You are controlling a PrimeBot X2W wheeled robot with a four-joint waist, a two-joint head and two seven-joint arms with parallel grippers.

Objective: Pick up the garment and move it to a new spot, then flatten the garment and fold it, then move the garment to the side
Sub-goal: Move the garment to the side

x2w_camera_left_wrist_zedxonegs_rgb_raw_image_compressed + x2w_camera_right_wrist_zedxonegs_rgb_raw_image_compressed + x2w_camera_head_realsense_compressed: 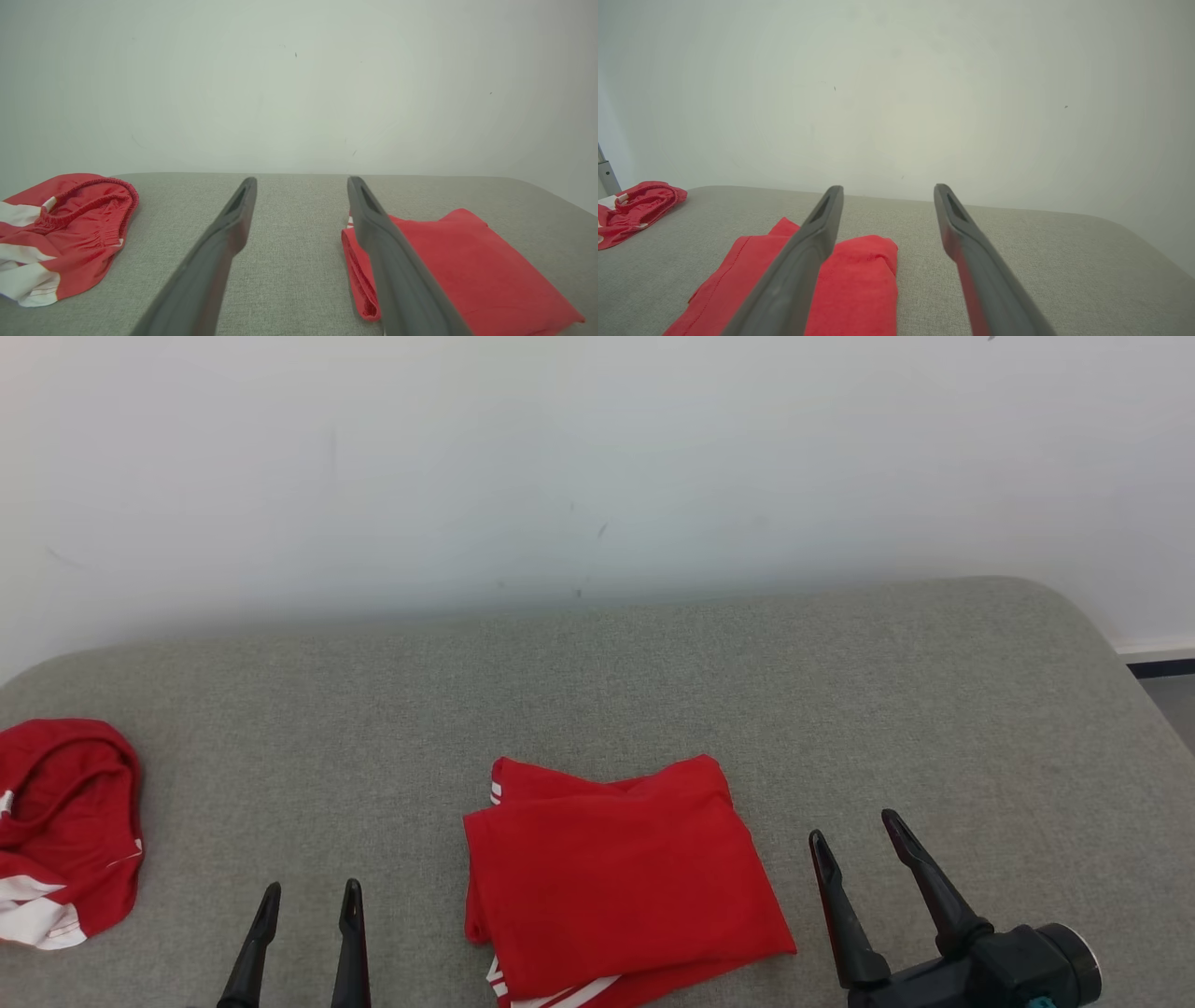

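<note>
A red garment with white stripes lies folded into a rough rectangle at the front middle of the grey cushioned surface. My left gripper stands open to its left, empty, apart from the cloth. My right gripper stands open just to its right, also empty and not touching it. In the left wrist view the folded garment lies partly behind the right finger of my left gripper. In the right wrist view the garment lies under and left of my right gripper.
A second red and white garment lies crumpled at the left edge of the surface, seen too as shorts with an elastic waistband and far left. A pale wall rises behind. The surface's right edge curves down to the floor.
</note>
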